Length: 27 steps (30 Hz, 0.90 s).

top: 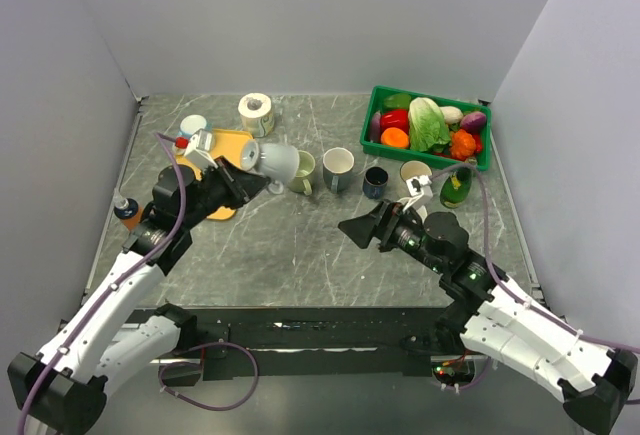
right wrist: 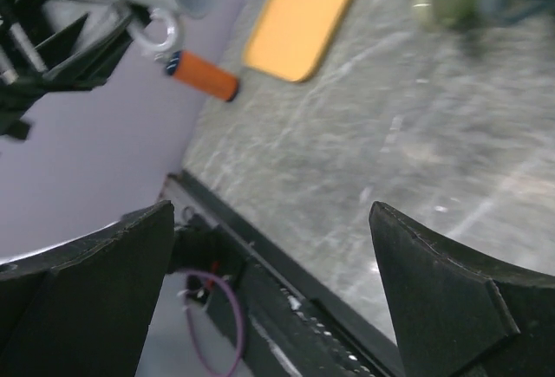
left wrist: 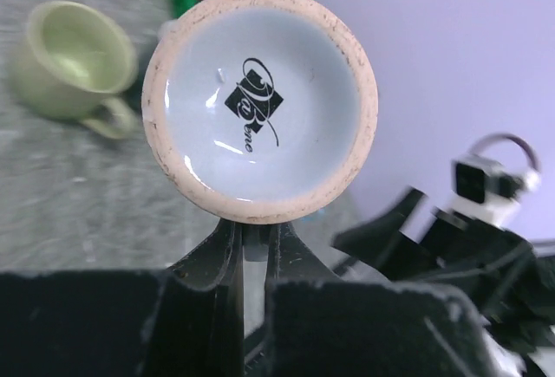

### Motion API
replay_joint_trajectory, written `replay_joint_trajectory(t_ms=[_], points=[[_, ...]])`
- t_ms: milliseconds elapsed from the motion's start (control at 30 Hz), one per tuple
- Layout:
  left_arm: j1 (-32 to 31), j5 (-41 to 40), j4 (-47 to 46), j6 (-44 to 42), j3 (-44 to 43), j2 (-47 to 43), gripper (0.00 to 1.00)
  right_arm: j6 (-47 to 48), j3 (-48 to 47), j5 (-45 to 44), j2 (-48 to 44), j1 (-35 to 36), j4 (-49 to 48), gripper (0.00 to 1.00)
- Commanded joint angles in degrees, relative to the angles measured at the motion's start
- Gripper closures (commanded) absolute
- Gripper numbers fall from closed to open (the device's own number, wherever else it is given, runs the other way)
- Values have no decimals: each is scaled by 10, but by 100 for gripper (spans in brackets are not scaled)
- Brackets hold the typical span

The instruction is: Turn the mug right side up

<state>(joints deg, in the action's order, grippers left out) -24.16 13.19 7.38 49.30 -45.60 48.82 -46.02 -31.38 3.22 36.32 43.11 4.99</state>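
- Our left claw (left wrist: 253, 237) grips the mug (left wrist: 260, 100), which is held sideways just ahead of it, above the surface (top: 300, 245).
- Our right claw (top: 352, 230) gapes wide and empty, well apart from the mug.

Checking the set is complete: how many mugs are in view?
6. Grey mug held by the left gripper; on the table, in a row rightward: green mug, grey-blue mug, dark blue mug, cream mug, and a white mug partly hidden by the right gripper. A round item at far left is unclear.
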Motion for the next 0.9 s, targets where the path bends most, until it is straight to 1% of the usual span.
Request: replay_joint_trajectory(t_ms=[0, 33, 100, 133, 200, 233, 367, 433, 467, 600, 667, 733, 800, 867], points=[[-15, 115, -144, 40, -16, -13, 99, -8, 10, 56, 15, 16, -146, 0], [-21, 122, -158, 47, -12, -14, 99, -3, 10, 77, 19, 19, -160, 0], [-27, 139, -182, 70, -5, -17, 99, 4, 7, 90, 31, 33, -195, 0], [-36, 141, -210, 78, 2, -18, 99, 8, 6, 96, 33, 39, -208, 0], [-47, 142, -234, 103, 10, -19, 99, 22, 4, 93, 42, 64, -238, 0], [-61, 141, -261, 117, 17, -18, 99, 26, 2, 88, 45, 72, -244, 0], [-103, 116, -314, 140, 37, -13, 99, 31, -8, 77, 68, 97, -288, 2], [-123, 107, -347, 151, 53, -13, 99, 22, -5, 64, 73, 104, -313, 5], [-130, 99, -374, 152, 60, -15, 99, 18, -3, 51, 75, 106, -323, 8], [-163, 56, -395, 146, 75, -26, 99, -24, 22, -12, 58, 109, -367, 19], [-183, 36, -410, 144, 82, -33, 99, -22, 25, -26, 50, 109, -379, 22], [-199, 27, -435, 143, 93, -38, 99, -16, 12, -44, 48, 109, -371, 22], [-209, 11, -442, 142, 97, -41, 99, -16, 3, -47, 54, 109, -358, 24], [-222, 0, -441, 135, 95, -36, 99, -21, -1, -43, 63, 109, -374, 25]])
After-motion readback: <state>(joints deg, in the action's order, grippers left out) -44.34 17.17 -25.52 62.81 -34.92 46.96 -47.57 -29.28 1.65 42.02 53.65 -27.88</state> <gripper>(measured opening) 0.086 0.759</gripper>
